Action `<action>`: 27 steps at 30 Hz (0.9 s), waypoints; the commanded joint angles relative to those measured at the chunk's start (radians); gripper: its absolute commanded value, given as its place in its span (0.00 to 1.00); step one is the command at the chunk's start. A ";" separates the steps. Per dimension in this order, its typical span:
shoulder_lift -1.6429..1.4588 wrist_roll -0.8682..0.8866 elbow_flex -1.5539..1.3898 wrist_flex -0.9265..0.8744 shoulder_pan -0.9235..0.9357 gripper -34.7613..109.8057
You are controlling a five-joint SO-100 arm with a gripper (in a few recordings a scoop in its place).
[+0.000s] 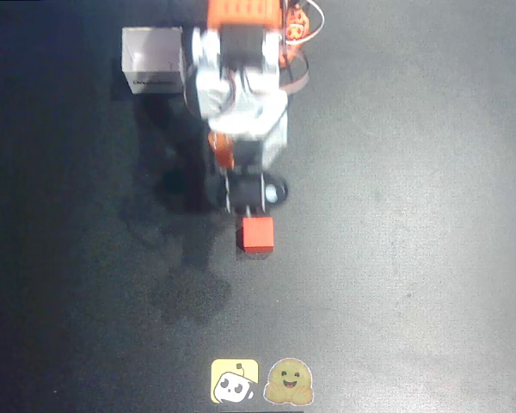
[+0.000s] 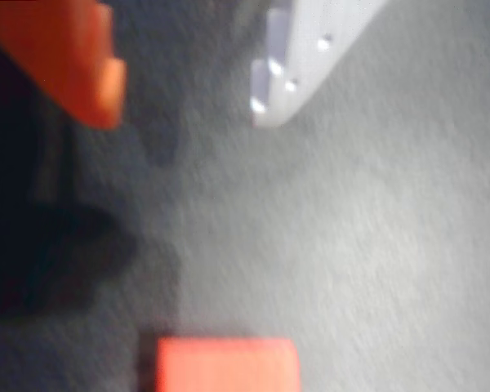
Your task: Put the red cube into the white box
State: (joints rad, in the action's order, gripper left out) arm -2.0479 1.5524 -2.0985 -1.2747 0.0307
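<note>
Dark matte tabletop (image 1: 413,215) under soft light, two cartoon stickers (image 1: 260,381) at its near edge.

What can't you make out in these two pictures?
- Red cube: the wrist view's bottom edge cuts it off, and the picture is blurred.
- White box: the print on its side is too small to read overhead.

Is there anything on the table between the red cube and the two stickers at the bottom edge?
No. In the overhead view, only bare dark table lies between the red cube and the stickers.
</note>
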 commanded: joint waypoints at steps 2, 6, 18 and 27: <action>0.114 0.003 0.080 0.064 -0.012 0.35; 0.195 0.003 0.095 0.115 -0.028 0.36; 0.284 0.054 0.098 0.187 -0.069 0.44; 0.328 0.083 0.101 0.247 -0.086 0.44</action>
State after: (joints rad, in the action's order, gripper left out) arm -1.7181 1.6245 -2.0371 -1.0431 -0.0537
